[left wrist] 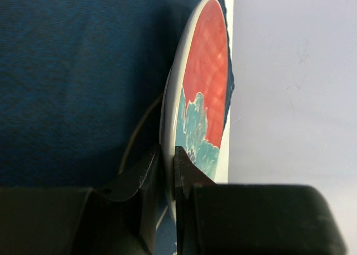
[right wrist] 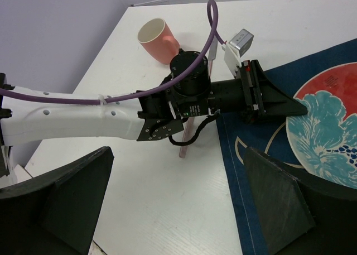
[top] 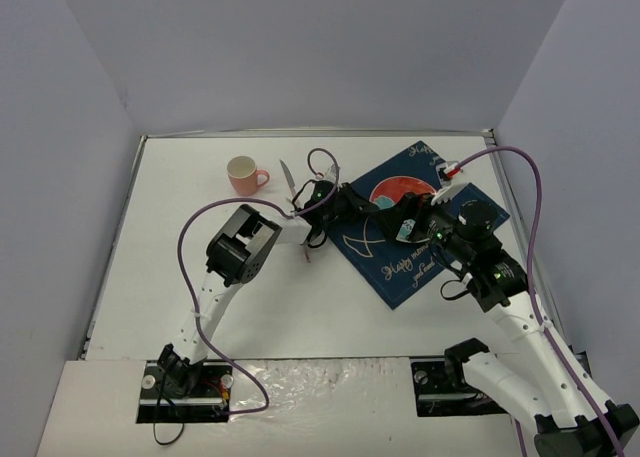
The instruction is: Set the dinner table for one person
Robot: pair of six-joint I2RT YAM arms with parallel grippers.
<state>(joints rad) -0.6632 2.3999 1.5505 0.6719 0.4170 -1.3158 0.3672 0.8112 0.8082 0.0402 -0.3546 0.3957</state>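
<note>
The dinner table (top: 180, 227) is a large white top with a thin metal rim. A navy printed cloth (top: 440, 257) lies at its right. A red and teal plate (top: 392, 189) is over the cloth. My left gripper (top: 366, 203) is shut on the plate's rim (left wrist: 167, 154), one finger above it and one below; the plate (left wrist: 203, 87) is a narrow band in that view. The right wrist view shows the same grip (right wrist: 298, 107) on the plate (right wrist: 329, 132). My right gripper (top: 415, 227) is open and empty (right wrist: 178, 199) above the cloth's (right wrist: 262, 171) left edge.
A pink cup (top: 243, 175) stands at the back left, also in the right wrist view (right wrist: 156, 40). A knife (top: 288, 180) with a pink handle (right wrist: 187, 140) lies beside it, partly under the left arm. Grey walls enclose the table on three sides.
</note>
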